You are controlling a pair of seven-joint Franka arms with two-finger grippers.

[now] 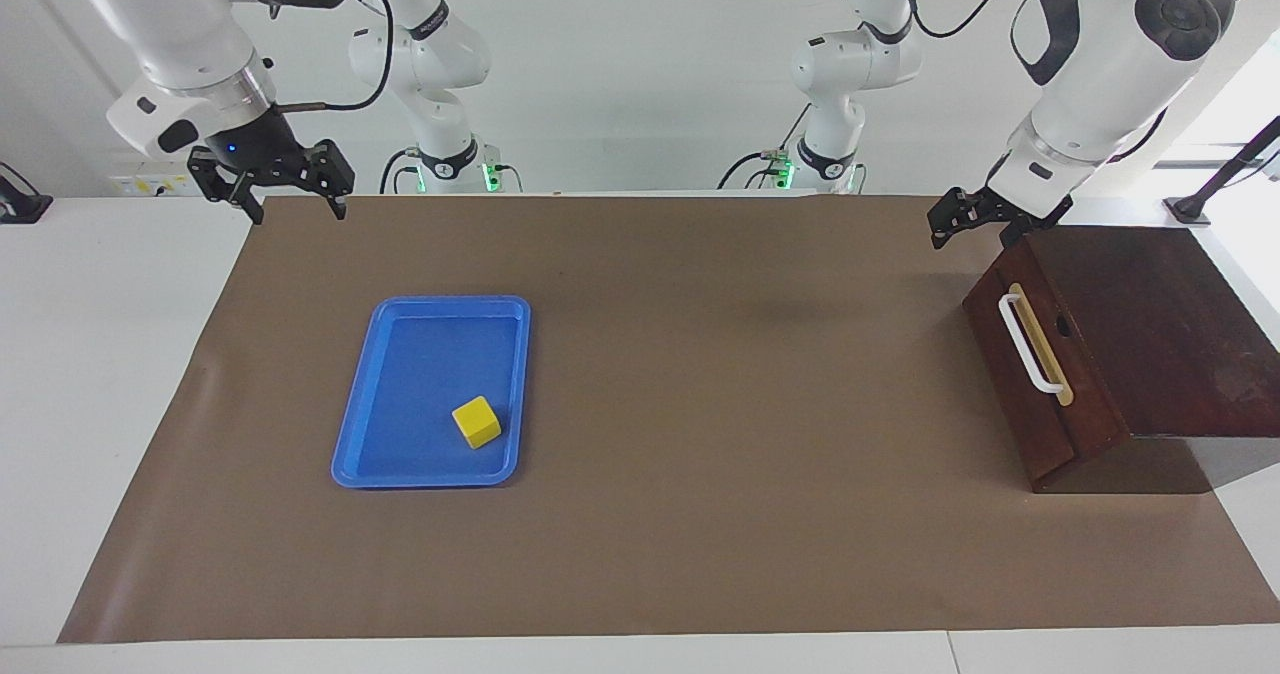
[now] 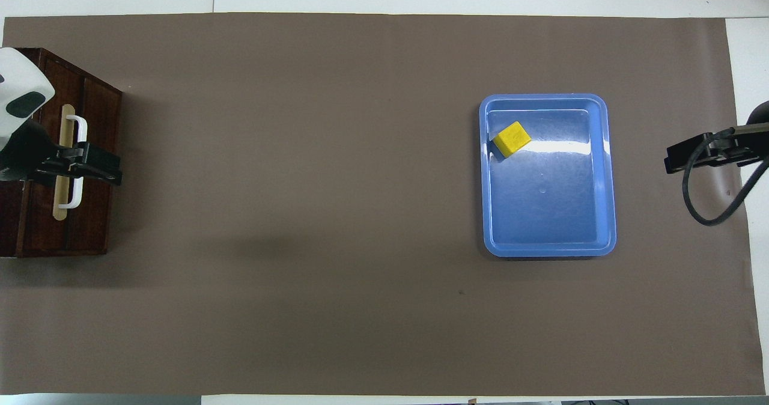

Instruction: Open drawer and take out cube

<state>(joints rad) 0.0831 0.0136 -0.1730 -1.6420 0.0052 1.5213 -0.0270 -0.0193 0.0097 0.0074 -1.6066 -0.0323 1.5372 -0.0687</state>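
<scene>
1. Drawer [image 1: 1030, 354]: dark red-brown front of a sloped box [image 1: 1150, 324] at the left arm's end of the table; pushed in, flush w/ the box. White bar handle [image 1: 1030, 344] on a tan strip. Small round hole beside the strip shows in facing view only; in overhead view the left gripper covers that spot.
2. Cube [image 1: 476, 421]: yellow, lying in the blue tray [image 1: 400, 474] toward the right arm's end, well apart from the drawer. Sits in the tray's part farther from the robots, close to the long wall on the drawer's side.
3. Left gripper [image 1: 962, 220]: in the air above the middle of the drawer's front; jaws spread, nothing between. Overhead view lays it across the handle's middle; facing view shows it clear of handle and drawer front.
4. Right gripper [image 1: 292, 192]: raised over the brown mat [image 1: 700, 514] edge at the right arm's end; jaws spread wide, empty, fingers pointing down. Overhead view shows only a dark tip and a cable loop at the frame's edge.
</scene>
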